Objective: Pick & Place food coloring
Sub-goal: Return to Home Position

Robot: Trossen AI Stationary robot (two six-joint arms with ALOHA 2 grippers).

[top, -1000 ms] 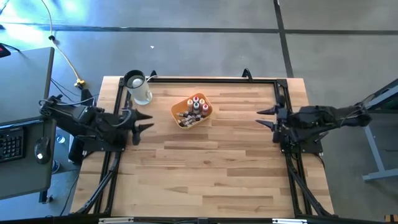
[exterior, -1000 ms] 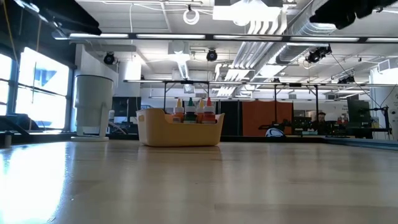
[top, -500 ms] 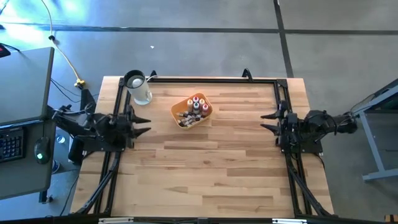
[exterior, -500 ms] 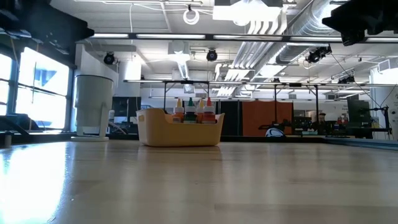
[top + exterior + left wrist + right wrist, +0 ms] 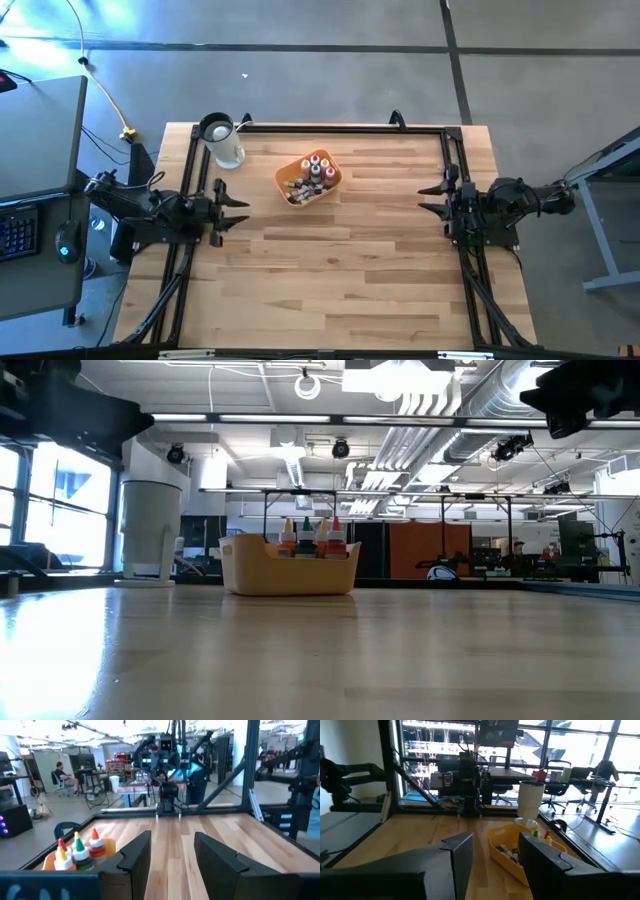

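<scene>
- Food coloring bottles (image 5: 312, 176) sit in the yellow bin (image 5: 290, 575) on the far half of the desk (image 5: 340, 270). Several stand upright with caps up; others lie flat beside them.
- Left gripper (image 5: 238, 209) is at the desk's left edge, jaws spread.
- Right gripper (image 5: 424, 199) is at the right edge, jaws spread.

Open-plan industrial laboratory. Evidence: bare grey concrete floor (image 5: 320, 75), exposed silver ceiling ducts (image 5: 470, 395), long strip lights (image 5: 300, 418), black wheeled office chairs (image 5: 576, 777), grey computer desk (image 5: 40, 130) at left.
</scene>
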